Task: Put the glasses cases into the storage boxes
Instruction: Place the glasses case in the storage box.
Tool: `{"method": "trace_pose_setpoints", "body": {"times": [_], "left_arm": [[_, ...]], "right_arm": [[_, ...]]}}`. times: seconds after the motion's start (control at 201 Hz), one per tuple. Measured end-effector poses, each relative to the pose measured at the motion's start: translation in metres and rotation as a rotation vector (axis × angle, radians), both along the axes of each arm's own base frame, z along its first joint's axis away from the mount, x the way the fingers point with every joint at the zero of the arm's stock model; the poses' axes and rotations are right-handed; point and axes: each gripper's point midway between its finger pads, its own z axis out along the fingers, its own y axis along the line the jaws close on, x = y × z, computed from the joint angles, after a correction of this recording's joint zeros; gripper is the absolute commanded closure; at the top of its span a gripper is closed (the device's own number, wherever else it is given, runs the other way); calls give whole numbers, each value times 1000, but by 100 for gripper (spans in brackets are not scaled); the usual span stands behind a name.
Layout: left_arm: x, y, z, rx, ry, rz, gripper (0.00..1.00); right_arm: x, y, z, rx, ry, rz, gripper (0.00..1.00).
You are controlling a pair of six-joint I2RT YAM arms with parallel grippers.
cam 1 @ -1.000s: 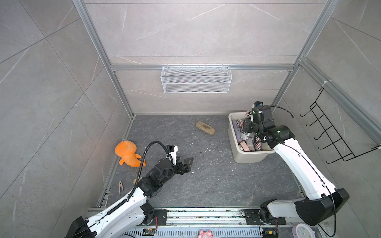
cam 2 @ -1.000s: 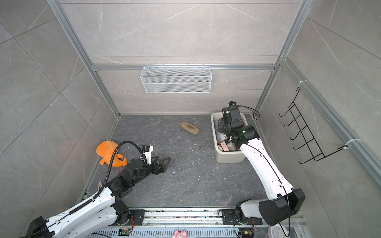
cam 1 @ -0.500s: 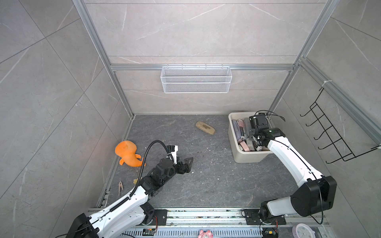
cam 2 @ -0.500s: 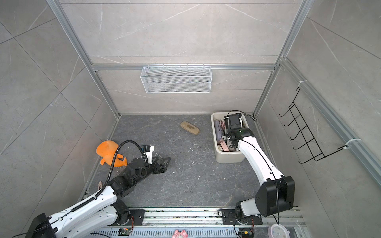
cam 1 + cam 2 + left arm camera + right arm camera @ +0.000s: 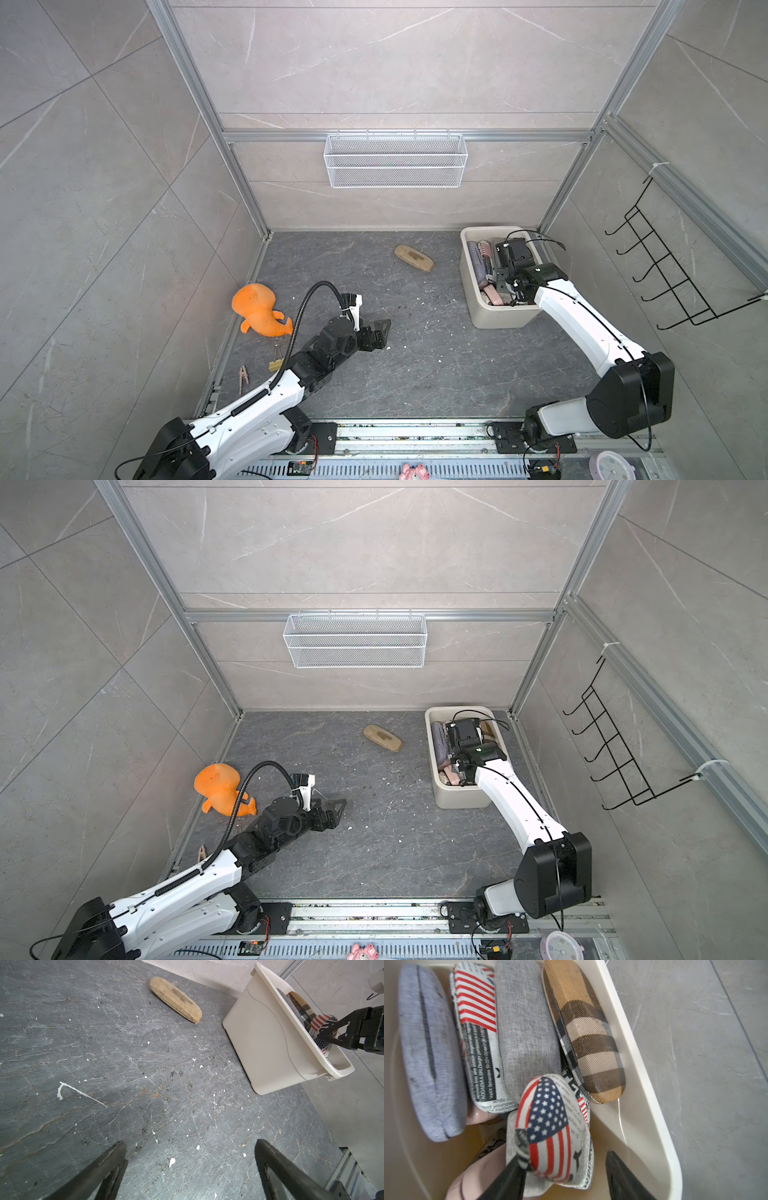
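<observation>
The cream storage box stands at the floor's right, against the back wall. Several glasses cases lie in it: a grey-blue one, a grey one and a brown plaid one. My right gripper reaches down into the box, open. A flag-and-newsprint case leans between its fingers, touching one and apart from the other. A tan case lies alone on the floor left of the box. My left gripper hovers open and empty over mid-floor.
An orange plush toy lies by the left wall, with clothes pegs nearer the front rail. A white wire basket hangs on the back wall. A black hook rack juts from the right wall.
The right arm has dropped into the box and its jaws have parted from the flag-print case. The left arm has stayed put.
</observation>
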Motion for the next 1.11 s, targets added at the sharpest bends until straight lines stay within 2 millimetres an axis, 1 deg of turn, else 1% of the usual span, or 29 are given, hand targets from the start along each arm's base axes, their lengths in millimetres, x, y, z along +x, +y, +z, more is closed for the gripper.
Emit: {"method": "trace_pose_setpoints", "body": {"times": [0.07, 0.209, 0.264, 0.299, 0.349, 0.409, 0.478, 0.553, 0.623, 0.673, 0.768, 0.907, 0.962, 1.042, 1.111], "left_arm": [[0, 0, 0, 2, 1, 1, 1], [3, 0, 6, -1, -8, 7, 1], [5, 0, 10, -1, -15, 16, 2], [5, 0, 12, -2, -18, 18, 1], [6, 0, 15, -5, -23, 21, 2], [8, -1, 18, -7, -26, 22, 2], [9, -3, 20, -5, -24, 23, 2], [10, -3, 21, -3, -22, 23, 1], [10, -3, 21, -2, -21, 23, 1], [9, -2, 20, 1, -18, 23, 1], [9, -2, 17, 7, -11, 23, 2], [8, -1, 15, 16, -2, 23, 1], [7, -1, 14, 19, 2, 23, 2], [7, 0, 13, 22, 5, 23, 2], [7, 1, 11, 27, 8, 25, 1]], "right_arm": [[0, 8, 9, 17, -20, 23, 37], [2, 39, 37, 58, -89, 110, 38], [3, 47, 46, 67, -113, 128, 45], [5, 48, 52, 69, -128, 128, 52], [11, 45, 57, 60, -139, 124, 61], [21, 40, 62, 63, -153, 101, 67], [35, 30, 59, 59, -154, 67, 72], [46, 21, 46, 55, -129, 38, 74], [49, 16, 29, 51, -94, 25, 76], [48, 14, 18, 49, -74, 19, 77], [47, 13, 6, 52, -78, 6, 77], [46, 8, 4, 73, -116, -21, 77], [46, 7, 4, 84, -116, -21, 75], [45, 11, 5, 101, -119, -12, 68], [41, 20, 10, 107, -116, 18, 61]]}}
